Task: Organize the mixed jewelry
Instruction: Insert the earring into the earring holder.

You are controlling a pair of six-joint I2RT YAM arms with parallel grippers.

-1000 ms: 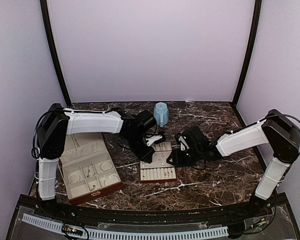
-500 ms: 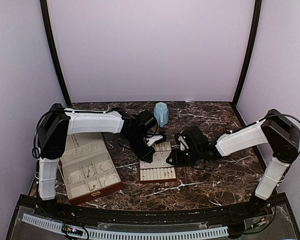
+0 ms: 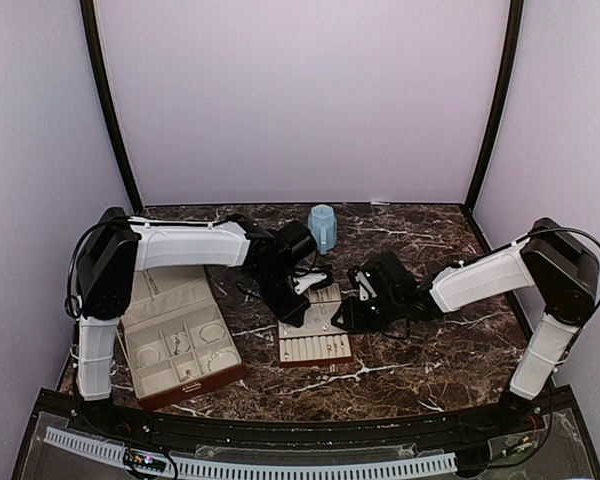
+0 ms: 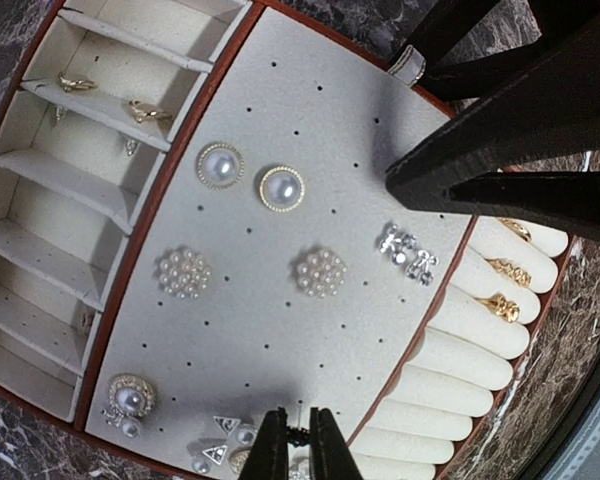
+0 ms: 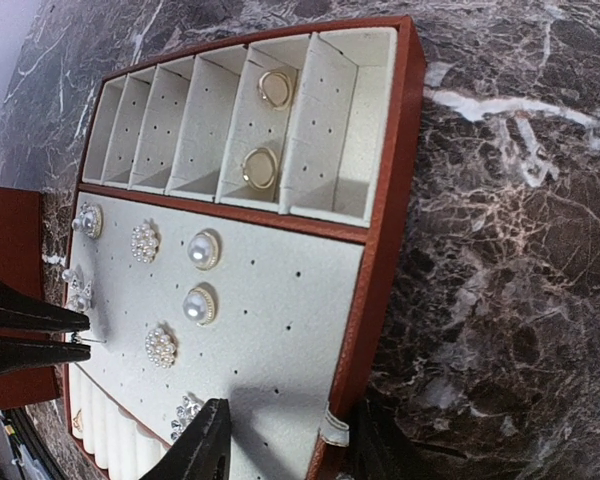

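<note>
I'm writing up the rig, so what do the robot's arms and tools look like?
Left arm and right arm: white shells, black joints, black cables looping at the shoulders. Left tool and right tool: slim black tapered fingers.

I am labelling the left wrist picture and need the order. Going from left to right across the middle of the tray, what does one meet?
The divided compartments → pearl-cluster stud → second pearl-cluster stud → crystal stud → padded ring rolls.
</note>
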